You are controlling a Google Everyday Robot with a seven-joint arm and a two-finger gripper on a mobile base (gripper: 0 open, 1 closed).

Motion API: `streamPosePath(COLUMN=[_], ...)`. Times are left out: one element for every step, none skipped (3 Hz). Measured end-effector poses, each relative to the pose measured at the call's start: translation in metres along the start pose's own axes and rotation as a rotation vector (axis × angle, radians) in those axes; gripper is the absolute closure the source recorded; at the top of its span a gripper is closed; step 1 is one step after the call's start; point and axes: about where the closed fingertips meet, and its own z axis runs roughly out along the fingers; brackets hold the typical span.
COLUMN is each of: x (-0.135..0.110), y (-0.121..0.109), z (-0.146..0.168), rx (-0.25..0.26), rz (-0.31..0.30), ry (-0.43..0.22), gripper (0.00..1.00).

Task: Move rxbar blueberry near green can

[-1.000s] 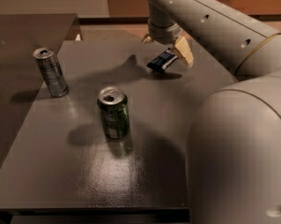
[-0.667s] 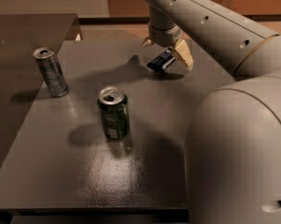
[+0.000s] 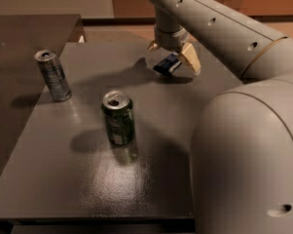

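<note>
table (image 3: 87, 179): dark, smooth top with a soft sheen; it mirrors the light and the cans faintly.
green can (image 3: 119, 123): metal, bright bare silver top, glossy printed side.
silver can (image 3: 53, 77): metal, shiny and reflective all over.
bar (image 3: 167, 64): thin wrapper film, slightly glossy.
gripper (image 3: 173, 58): over the table's far side, open above the bar; pale tan fingers (image 3: 191, 60), matt, plastic-looking.
arm (image 3: 219, 28): smooth, matt light-grey shell.

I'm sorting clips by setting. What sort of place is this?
Probably an office break area or lab: a plain dark table, with a green can and a silver can standing on it. The claw, over the table's far side, is open above a bar.
</note>
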Motion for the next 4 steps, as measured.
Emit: streamPosePath(x=[-0.001, -0.001, 0.000, 0.002], y=[0.000, 0.003, 0.003, 0.002], z=[0.004, 0.009, 0.005, -0.002], rx=[-0.012, -0.027, -0.028, -0.028], rz=[0.006, 0.009, 0.010, 0.010], ry=[-0.004, -0.005, -0.004, -0.005], gripper=[0.18, 0.42, 0.64, 0.88])
